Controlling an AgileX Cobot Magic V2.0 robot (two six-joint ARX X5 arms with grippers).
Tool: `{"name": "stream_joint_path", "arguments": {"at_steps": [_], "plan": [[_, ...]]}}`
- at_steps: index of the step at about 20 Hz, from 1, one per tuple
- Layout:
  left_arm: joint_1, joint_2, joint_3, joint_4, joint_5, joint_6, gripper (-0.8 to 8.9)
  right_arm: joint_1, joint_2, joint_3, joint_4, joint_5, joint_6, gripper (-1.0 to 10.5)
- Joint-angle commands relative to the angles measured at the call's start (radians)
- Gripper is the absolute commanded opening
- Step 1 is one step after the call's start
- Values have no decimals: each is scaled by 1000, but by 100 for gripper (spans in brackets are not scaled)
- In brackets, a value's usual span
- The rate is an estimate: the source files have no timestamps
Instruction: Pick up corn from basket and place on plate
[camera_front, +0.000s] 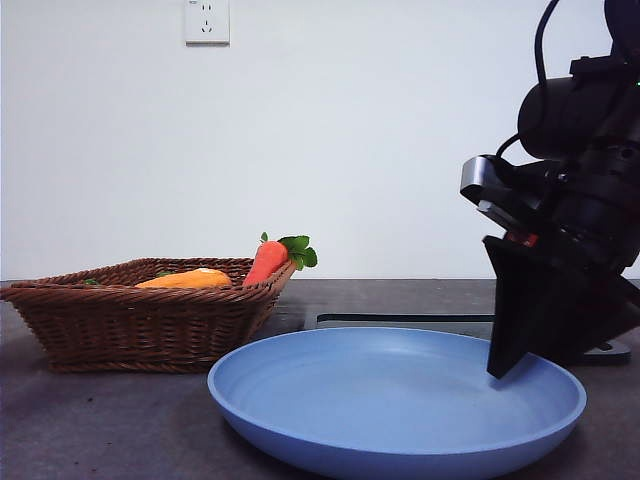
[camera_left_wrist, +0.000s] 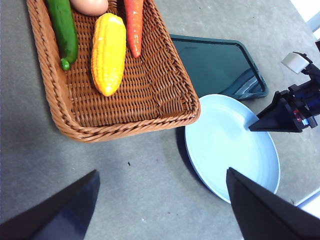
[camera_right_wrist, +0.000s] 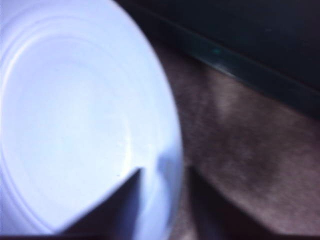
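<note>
Corn (camera_left_wrist: 108, 53): lying in the basket (camera_left_wrist: 170, 95), between the cucumber (camera_left_wrist: 64, 31) and the carrot (camera_left_wrist: 133, 25), not gripped by anything. In the front view only its orange-yellow top (camera_front: 186, 279) is showing above the wicker rim.

Basket: sitting on the grey table (camera_left_wrist: 60, 165), just beside the plate (camera_left_wrist: 225, 145). It is also holding a tan egg (camera_left_wrist: 90, 6) at its far end.

Plate: resting on the table with nothing lying in it, its edge overlapping the dark tray (camera_left_wrist: 215, 65) behind it.

Right gripper (camera_right_wrist: 162, 200): reaching down at the plate's rim, one jaw standing inside the rim and the other outside it, with the rim (camera_right_wrist: 167, 165) passing between them. The jaws are sitting narrowly apart; whether they are pinching the rim, I cannot tell. In the front view it (camera_front: 505, 365) is coming in from the right side, tip low over the plate's right part.

Left gripper (camera_left_wrist: 160, 200): hanging well above the table near the basket's near end, jaws spread wide, gripping nothing.
</note>
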Motion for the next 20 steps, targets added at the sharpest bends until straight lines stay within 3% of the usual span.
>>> {"name": "stream_joint_path", "arguments": {"at_steps": [1, 5, 10, 14, 20], "plan": [[-2, 17, 23, 13, 6, 2, 400, 5, 18, 14, 6, 0, 8, 4], [-10, 64, 51, 14, 6, 2, 400, 0, -5, 16, -28, -1, 11, 4], [-60, 204, 138, 98, -21, 0, 401, -13, -161, 66, -140, -8, 11, 4], [-165, 386, 238, 171, -169, 7, 401, -17, -303, 133, -260, -7, 11, 4], [-315, 746, 433, 192, -419, 108, 402, -17, -470, 223, -358, -6, 31, 4]]}}
